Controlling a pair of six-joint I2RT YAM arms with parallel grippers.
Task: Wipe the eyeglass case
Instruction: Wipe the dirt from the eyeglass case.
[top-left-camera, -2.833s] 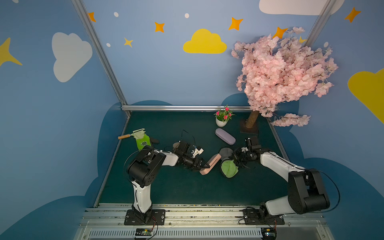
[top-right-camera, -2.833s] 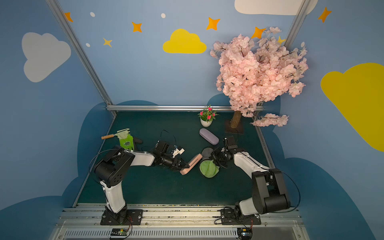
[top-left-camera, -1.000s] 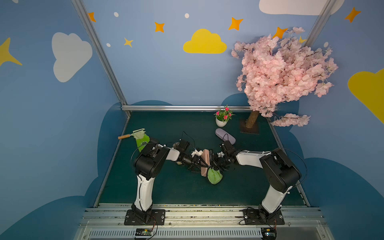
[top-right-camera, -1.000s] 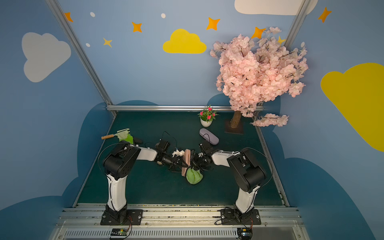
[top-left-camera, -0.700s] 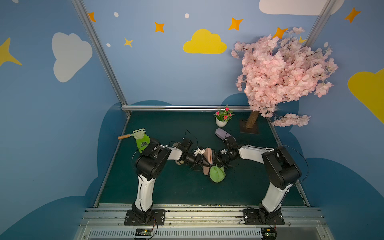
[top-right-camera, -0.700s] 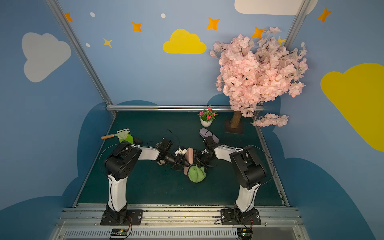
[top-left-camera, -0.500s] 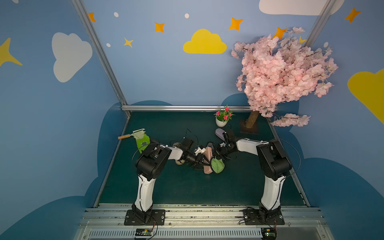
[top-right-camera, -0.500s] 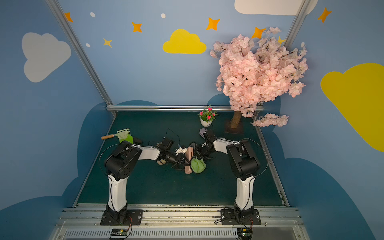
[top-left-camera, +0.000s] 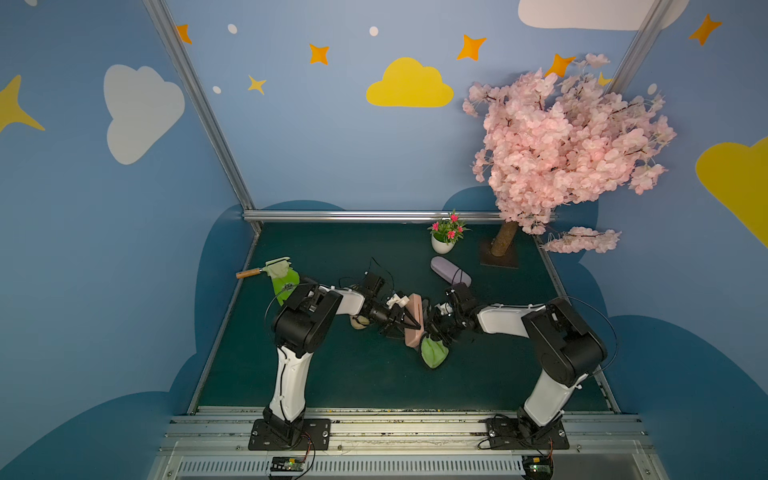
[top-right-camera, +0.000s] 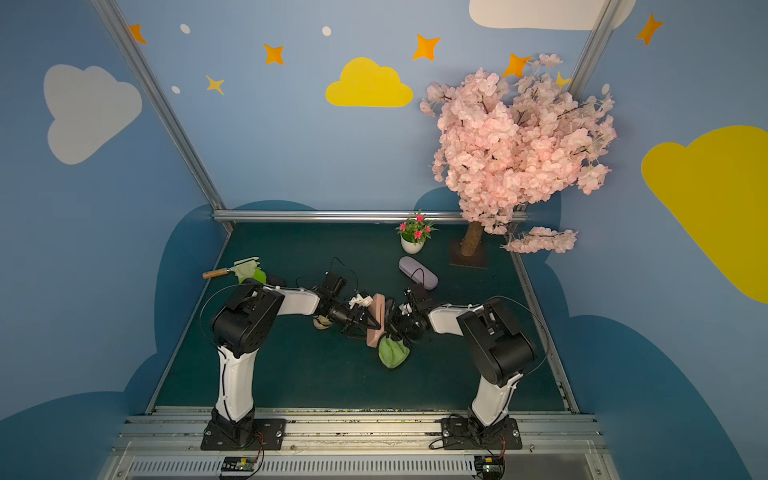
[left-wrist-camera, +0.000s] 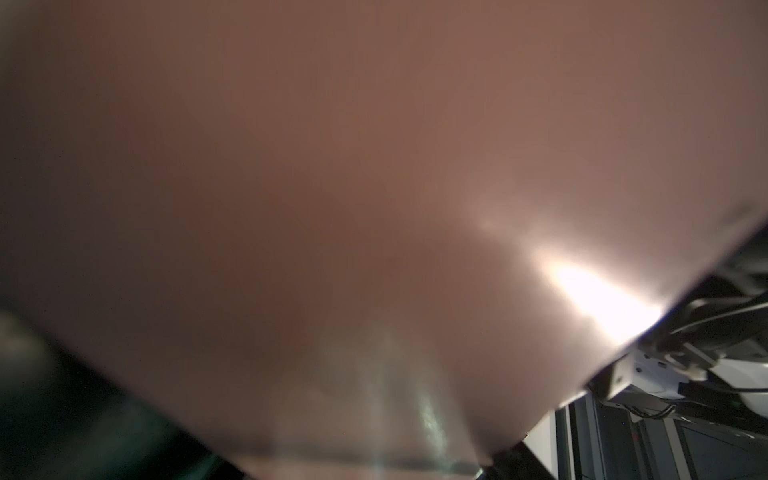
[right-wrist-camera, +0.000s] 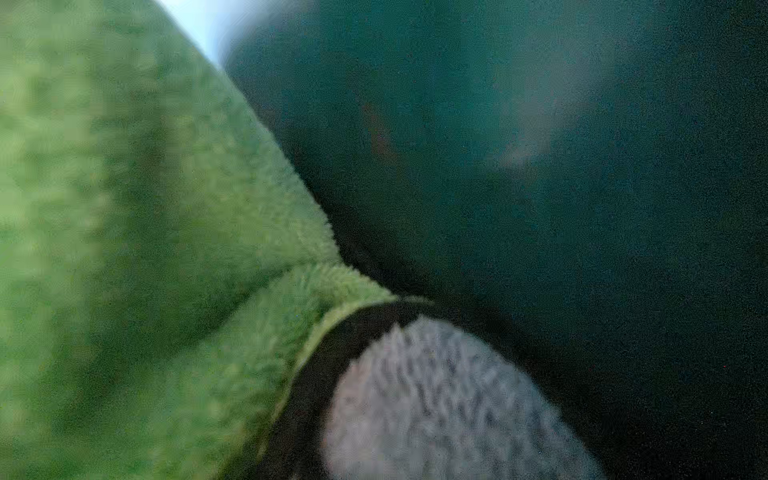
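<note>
Pink smooth oblong eyeglass case is being gripped at the surface centre by the part-closed left tool, while the fully closed right tool is pinching fuzzy green cloth beside its near end.

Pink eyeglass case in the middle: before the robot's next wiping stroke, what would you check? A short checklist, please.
1. Left hand grips the pink eyeglass case: ok, the case is turned on edge between its fingers.
2. Right hand holds the green cloth: ok, it is shut on the cloth, which hangs below.
3. Cloth touches the case: cannot tell; it sits by the case's near end.
4. Purple case out of the way: cannot tell; it lies close behind the right wrist.
5. Wrist views usable: not ok; the case fills the left wrist view and the cloth blocks much of the right.
</note>
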